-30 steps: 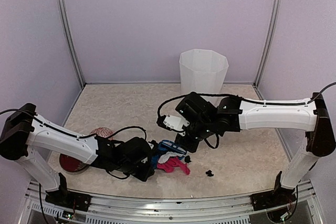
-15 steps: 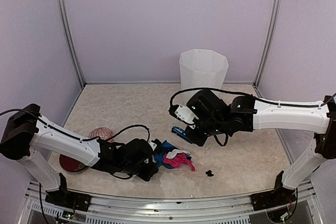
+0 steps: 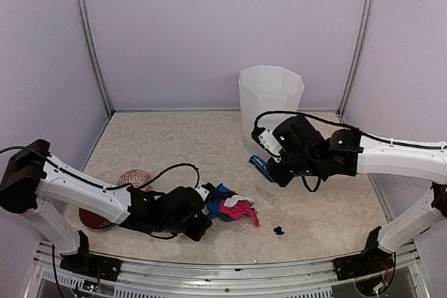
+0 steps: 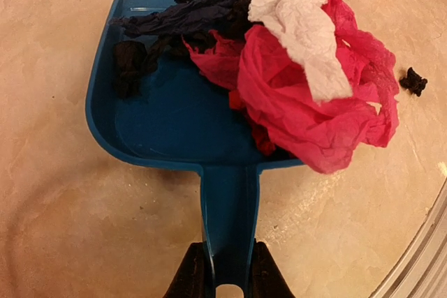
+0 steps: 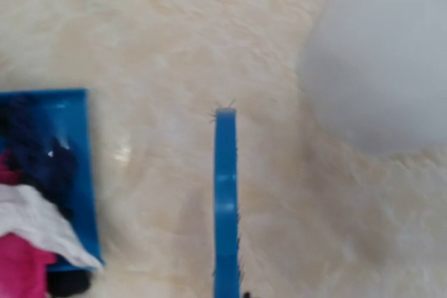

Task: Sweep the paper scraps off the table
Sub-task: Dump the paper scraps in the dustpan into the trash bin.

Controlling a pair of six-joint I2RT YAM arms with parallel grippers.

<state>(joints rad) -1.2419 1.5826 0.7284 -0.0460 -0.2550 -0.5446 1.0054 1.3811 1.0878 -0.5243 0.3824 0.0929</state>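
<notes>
**Left gripper clamping a loaded dustpan, load spilling over the edge**

Jaws are pinching the dustpan handle from both sides. Pan is lying flat on the table near the front edge. Paper scraps are piling up in it. Dark ones are sitting out toward the open lip. A big magenta wad with a white piece on top is bulging past the pan's edge on one side. One black scrap is lying loose on the marble, apart from the pan, on the right arm's side.

Further out, right gripper is closed tight on the brush, which looks raised off the surface, between pan and bin. Bin is standing toward the back wall.

Risks:
- Magenta wad is barely sitting inside, so a tilt or quick lift is likely dumping it back onto the table.
- Grip is narrow and far from the load, so the pan could be rolling in the jaws during a carry.
- Loose black scrap is getting left behind if the pan heads to the bin now.
- Brush is hanging in the pan-to-bin path, so the arms are risking a clip.
</notes>
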